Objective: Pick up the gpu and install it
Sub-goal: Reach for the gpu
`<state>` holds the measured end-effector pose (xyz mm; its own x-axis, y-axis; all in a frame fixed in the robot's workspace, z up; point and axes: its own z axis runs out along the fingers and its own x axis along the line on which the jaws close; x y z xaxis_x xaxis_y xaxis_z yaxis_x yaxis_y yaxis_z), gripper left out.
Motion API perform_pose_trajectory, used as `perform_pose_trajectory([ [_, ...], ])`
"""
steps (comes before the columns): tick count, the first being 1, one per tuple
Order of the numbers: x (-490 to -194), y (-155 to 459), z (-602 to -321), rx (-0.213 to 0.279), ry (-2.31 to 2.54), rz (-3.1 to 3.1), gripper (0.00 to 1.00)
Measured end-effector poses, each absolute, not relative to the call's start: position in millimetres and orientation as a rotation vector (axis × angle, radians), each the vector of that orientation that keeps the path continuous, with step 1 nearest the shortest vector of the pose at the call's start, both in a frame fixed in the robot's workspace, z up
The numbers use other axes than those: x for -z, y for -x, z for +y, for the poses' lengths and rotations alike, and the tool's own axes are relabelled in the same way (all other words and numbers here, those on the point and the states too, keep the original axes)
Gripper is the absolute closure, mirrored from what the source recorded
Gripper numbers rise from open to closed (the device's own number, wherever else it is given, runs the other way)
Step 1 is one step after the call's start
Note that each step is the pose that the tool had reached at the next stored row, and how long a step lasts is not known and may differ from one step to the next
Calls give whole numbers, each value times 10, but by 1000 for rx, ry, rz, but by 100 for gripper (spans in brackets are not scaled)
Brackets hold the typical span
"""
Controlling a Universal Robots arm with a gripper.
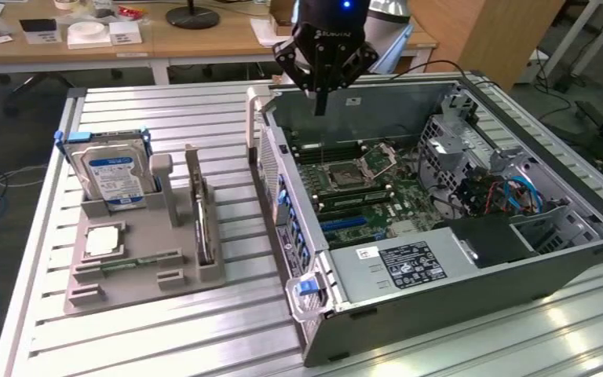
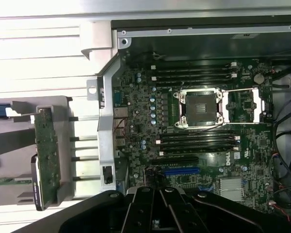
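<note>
the gpu (image 1: 204,228) stands on its edge in a slot of the grey holder (image 1: 144,271), on the exterior view's left, outside the open computer case (image 1: 469,306). only its thin upper edge and a part of one side can be seen; the lower part is hidden in the slot. in the wrist view the gpu (image 2: 47,155) appears as a narrow green board, and one end is dark and hard to make out. the gripper (image 1: 320,104) hangs over the far corner of the case, well apart from the gpu. its jaws are pressed together with nothing between them. in the wrist view the black gripper (image 2: 160,201) covers a part of the motherboard (image 2: 203,145). a hard drive (image 1: 113,177) stands near the gpu in the same holder.
</note>
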<state>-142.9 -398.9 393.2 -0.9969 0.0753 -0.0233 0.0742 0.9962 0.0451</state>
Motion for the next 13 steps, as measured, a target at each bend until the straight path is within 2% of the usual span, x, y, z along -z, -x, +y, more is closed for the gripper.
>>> perform_pose_trajectory([
  [13, -3932, 1590, -3989, -69, -117, 3114, 89],
])
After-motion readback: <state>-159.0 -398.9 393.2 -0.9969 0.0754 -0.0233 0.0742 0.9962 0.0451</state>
